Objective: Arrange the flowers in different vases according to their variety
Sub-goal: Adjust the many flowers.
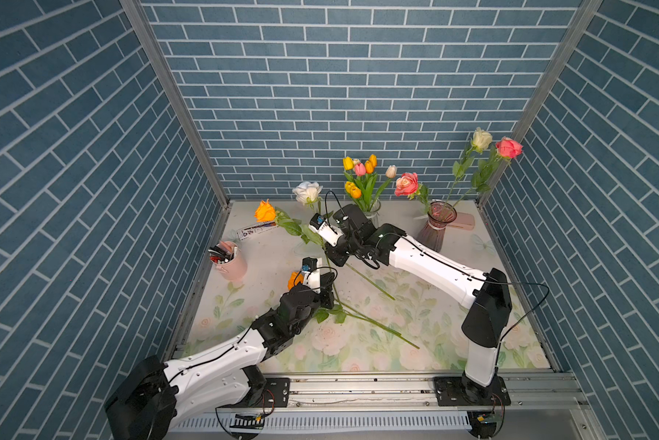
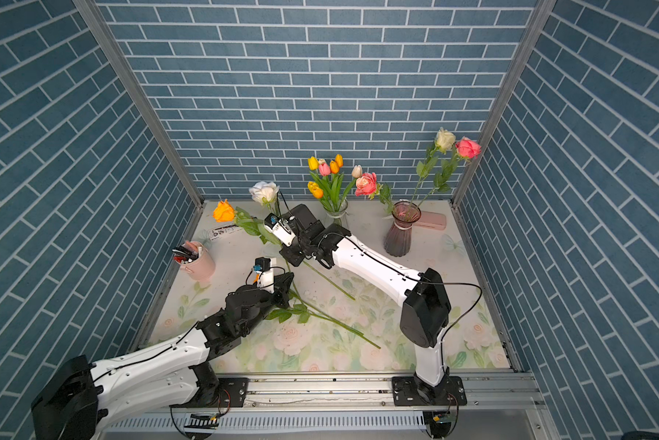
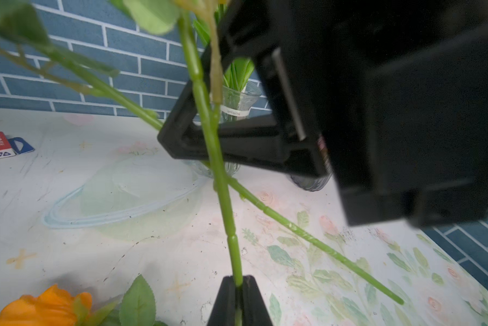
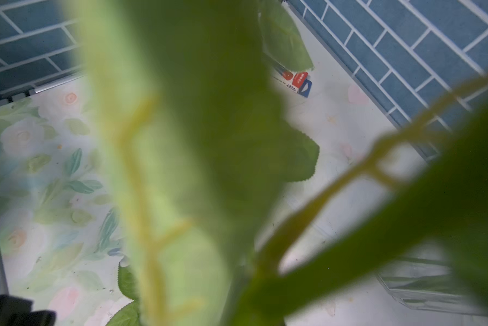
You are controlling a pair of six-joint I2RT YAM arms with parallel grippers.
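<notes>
My left gripper (image 3: pixel 238 279) is shut on the lower stem of a white rose (image 1: pixel 307 192), well above the cloth. That stem rises past my right gripper (image 1: pixel 335 259), in front of its near finger (image 3: pixel 180 138). The right gripper is shut on the stem of a raised orange rose (image 1: pixel 265 211), which runs behind that finger; leaves fill the right wrist view. Another orange rose (image 1: pixel 293 280) lies on the table beside the left gripper. Tulips (image 1: pixel 360 171) stand in the clear vase (image 1: pixel 371 215). Three roses stand in the purple vase (image 1: pixel 436 228).
A pink pen cup (image 1: pixel 231 263) stands at the left edge, and a printed card (image 1: pixel 255 229) lies near the back. A pink box (image 1: pixel 467 221) sits behind the purple vase. Long stems (image 1: pixel 377 325) lie across the middle of the cloth. Brick walls close three sides.
</notes>
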